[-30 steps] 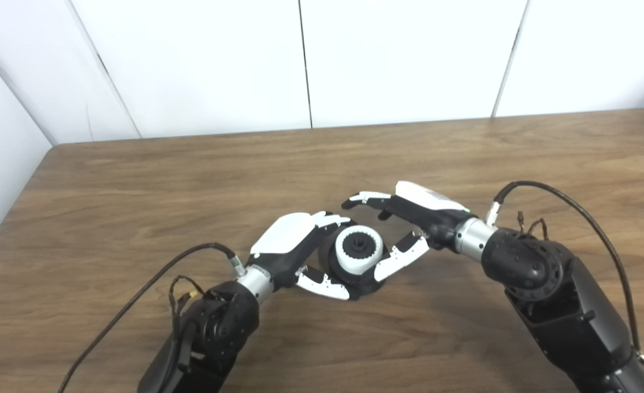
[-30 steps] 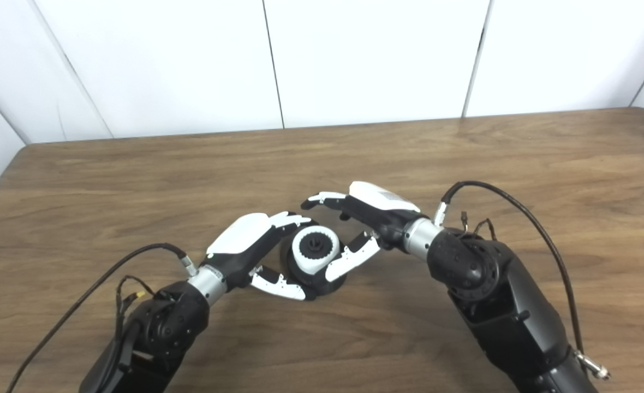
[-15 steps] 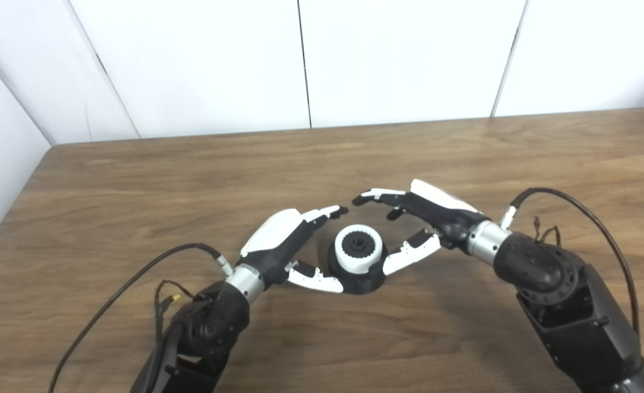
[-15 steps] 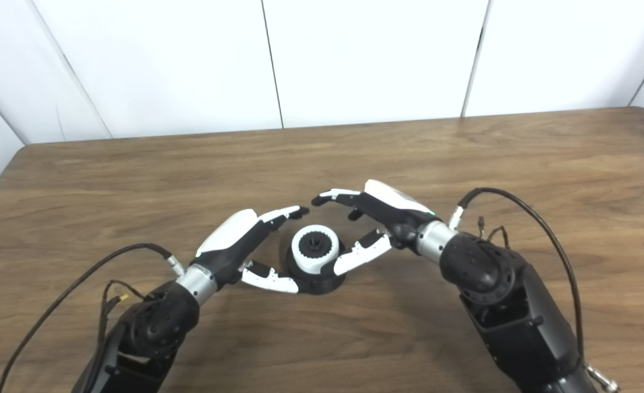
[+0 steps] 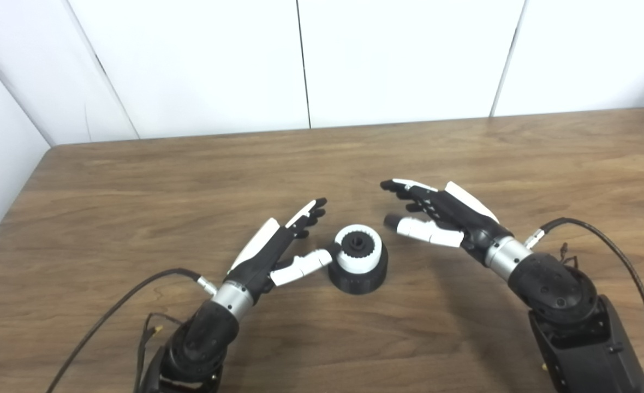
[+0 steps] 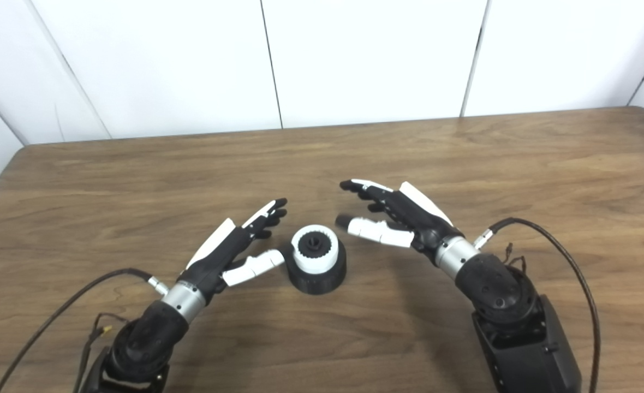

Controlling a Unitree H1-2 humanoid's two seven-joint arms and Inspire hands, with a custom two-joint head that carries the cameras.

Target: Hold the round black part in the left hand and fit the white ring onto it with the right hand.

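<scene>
The round black part (image 5: pixel 358 278) stands on the wooden table (image 5: pixel 136 180) near the middle. The white ring (image 5: pixel 358 255) sits on top of it, around its black toothed hub. My left hand (image 5: pixel 284 245) is open just left of the part, its thumb close to the ring, holding nothing. My right hand (image 5: pixel 436 213) is open to the right of the part, a short gap away, holding nothing. The same shows in the right eye view: part (image 6: pixel 318 275), ring (image 6: pixel 315 256), left hand (image 6: pixel 240 245), right hand (image 6: pixel 393 215).
White wall panels (image 5: pixel 300 60) rise behind the table's far edge. Black cables (image 5: pixel 120 305) trail from both wrists over the table. The table's left edge (image 5: pixel 11 207) lies well to the left of the left arm.
Both hands opened and drew back from the part, left hand to the left, right hand to the right. The black part with the ring now stands alone on the table.
</scene>
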